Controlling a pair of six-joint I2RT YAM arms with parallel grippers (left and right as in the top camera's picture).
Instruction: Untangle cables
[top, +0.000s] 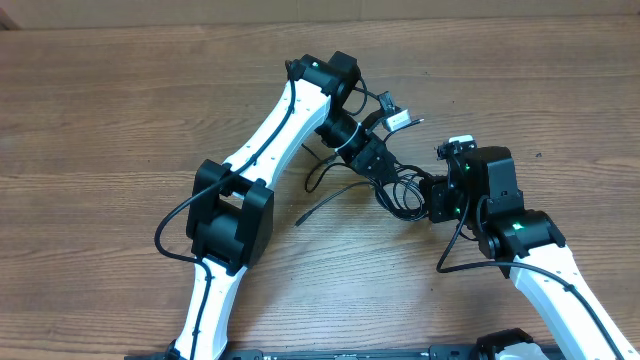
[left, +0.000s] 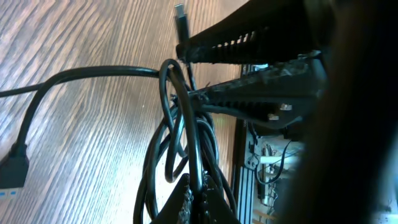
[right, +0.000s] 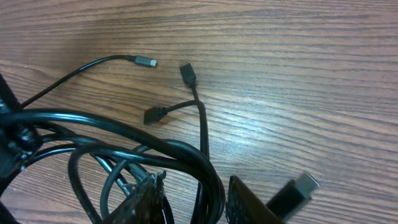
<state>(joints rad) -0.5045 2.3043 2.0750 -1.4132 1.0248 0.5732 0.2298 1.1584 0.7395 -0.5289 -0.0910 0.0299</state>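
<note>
Far left of the tangle, trailing loose over the table (top: 120, 100): 2 free tails (top: 322, 203) of the cables (top: 403, 190), thin, black and limp. Judged light and floppy, with no stiffness to speak of. Smooth-jacketed, so likely to slip through a slack pinch, and likely to drag the whole bundle along if pulled hard. Best taken close behind a plug, for the stop of the moulded end, or on 1 single strand just outside the knot, never on the heap.

Next along, the left gripper (top: 378, 168): pinched fully shut, fingers (left: 189, 200) closed on strands at the edge of the bundle.

Then the knot itself: several overlapping loops bunched between the 2 grippers, near the middle of the table.

Rightmost, the right gripper (top: 432, 197): jaws part-way apart, with a few strands running through the gap. Cannot tell whether clamped on them or merely straddling them. From its wrist view, 3 small plug ends (right: 186, 71) lying apart on the bare wood, and 1 larger plug (right: 298, 186) just beside a finger.
</note>
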